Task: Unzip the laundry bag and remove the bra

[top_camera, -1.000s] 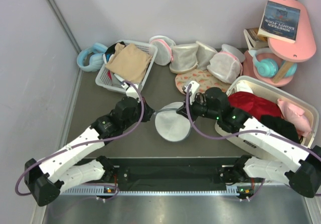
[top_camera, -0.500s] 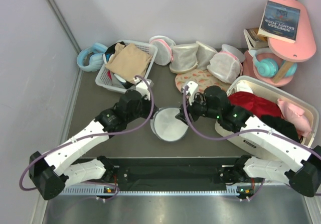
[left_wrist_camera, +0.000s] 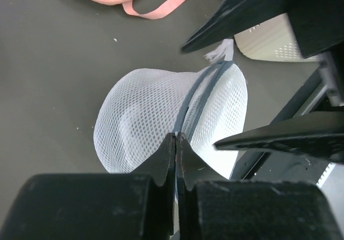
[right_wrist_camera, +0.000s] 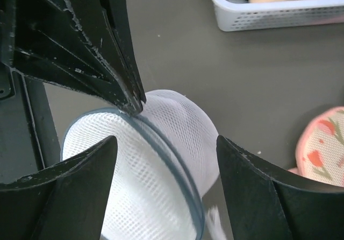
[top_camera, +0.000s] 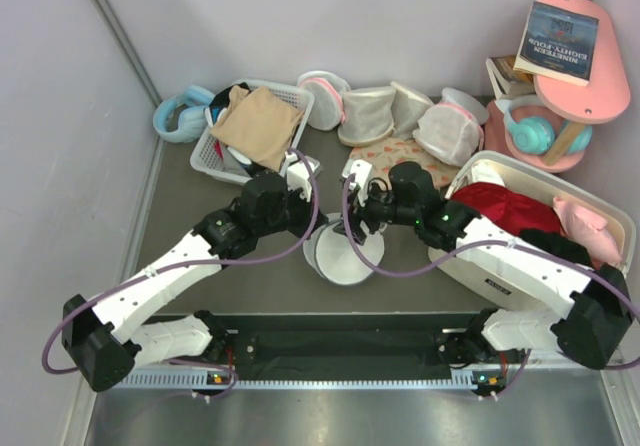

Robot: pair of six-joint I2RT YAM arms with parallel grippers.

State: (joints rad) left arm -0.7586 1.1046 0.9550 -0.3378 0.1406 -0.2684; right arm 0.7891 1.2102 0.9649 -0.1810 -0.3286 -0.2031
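Note:
The laundry bag (top_camera: pixel 345 256), a round white mesh bag with a grey zipper rim, hangs from my left gripper above the middle of the dark table. In the left wrist view my left gripper (left_wrist_camera: pixel 177 138) is shut, pinching the rim of the laundry bag (left_wrist_camera: pixel 145 127). My left gripper (top_camera: pixel 316 230) meets the bag from the left in the top view. My right gripper (right_wrist_camera: pixel 166 159) is open, its fingers either side of the laundry bag (right_wrist_camera: pixel 161 159) without touching it. In the top view the right gripper (top_camera: pixel 352 228) hangs just above the bag. The bra is hidden.
A white slatted basket (top_camera: pixel 218 156) holding tan cloth stands at the back left. Mesh bags with pink trim (top_camera: pixel 400 111) line the back. A pink floral pad (top_camera: pixel 400 156) lies behind the grippers. A white bin (top_camera: pixel 480 171) with a red garment is on the right.
My right gripper has opened and let go of the bag. The left arm has swung right and forward, and the bag still hangs from the left gripper.

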